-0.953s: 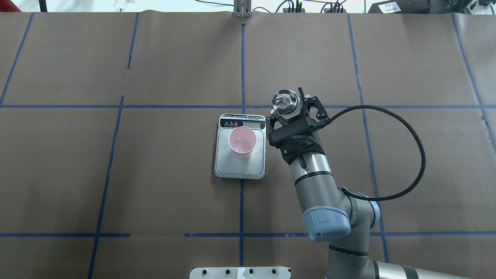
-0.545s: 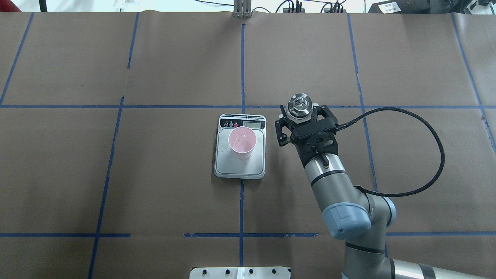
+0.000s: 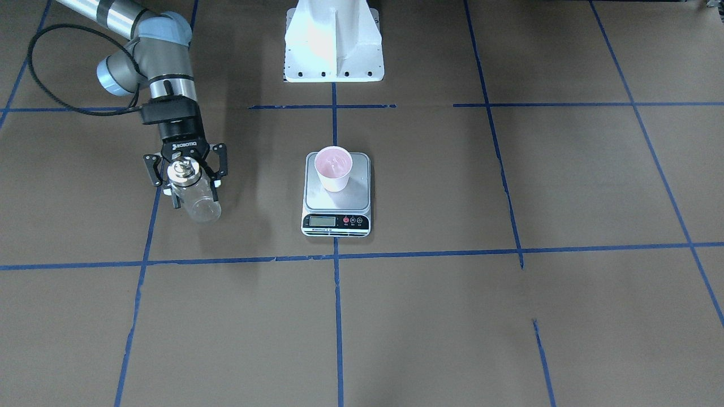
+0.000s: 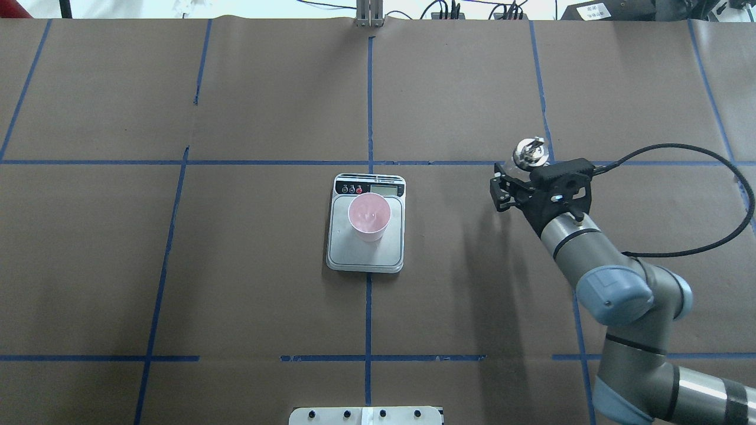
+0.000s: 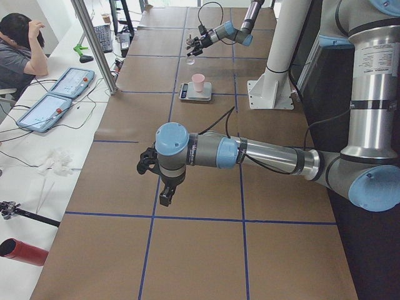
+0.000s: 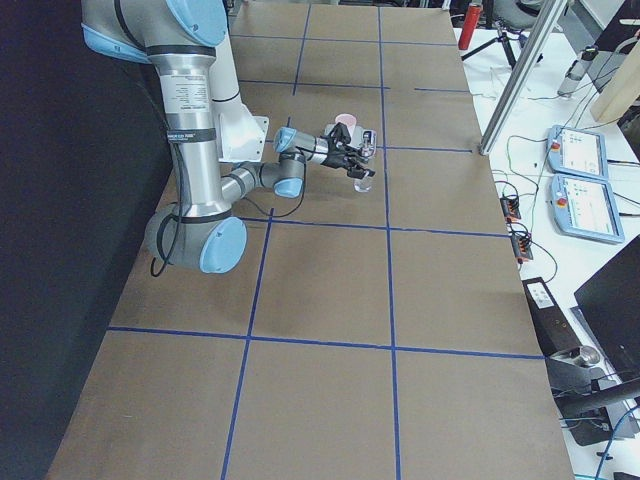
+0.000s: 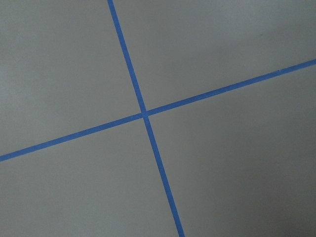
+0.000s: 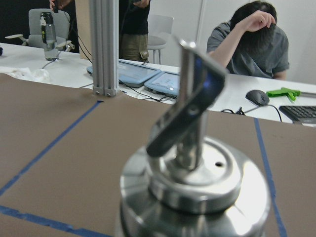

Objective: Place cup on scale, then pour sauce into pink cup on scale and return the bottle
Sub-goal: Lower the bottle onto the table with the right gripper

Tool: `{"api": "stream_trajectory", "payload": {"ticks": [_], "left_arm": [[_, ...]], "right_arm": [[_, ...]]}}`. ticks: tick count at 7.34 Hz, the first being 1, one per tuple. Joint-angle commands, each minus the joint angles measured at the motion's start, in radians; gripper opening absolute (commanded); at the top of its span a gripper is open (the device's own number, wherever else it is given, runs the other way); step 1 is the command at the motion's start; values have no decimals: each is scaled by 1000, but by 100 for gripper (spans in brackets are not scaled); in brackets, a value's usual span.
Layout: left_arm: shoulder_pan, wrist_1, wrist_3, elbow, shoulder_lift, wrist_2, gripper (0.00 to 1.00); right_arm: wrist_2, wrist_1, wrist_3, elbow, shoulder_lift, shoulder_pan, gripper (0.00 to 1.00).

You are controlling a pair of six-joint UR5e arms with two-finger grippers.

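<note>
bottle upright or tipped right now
Upright. The bottle shows its cap from above in the overhead view, held by the right gripper.

Scale (image 4: 366,257) with cup (image 4: 369,217) mid-table; wide gap to right claw (image 3: 192,191) holding bottle (image 3: 199,207).

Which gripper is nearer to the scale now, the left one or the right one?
Right. The right gripper, holding the bottle, hangs to the right side of the scale. The left gripper is much farther, toward the left end of the table.
</note>
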Motion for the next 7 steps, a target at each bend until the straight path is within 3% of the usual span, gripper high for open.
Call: {"api": "stream_trajectory", "payload": {"ticks": [1, 7], "left_arm": [[2, -1, 0, 0, 0, 0, 100], [5, -3, 0, 0, 0, 0, 100]], "right_arm": [[80, -36, 67, 57, -116, 48, 0], [78, -79, 128, 61, -138, 23, 0]]}}
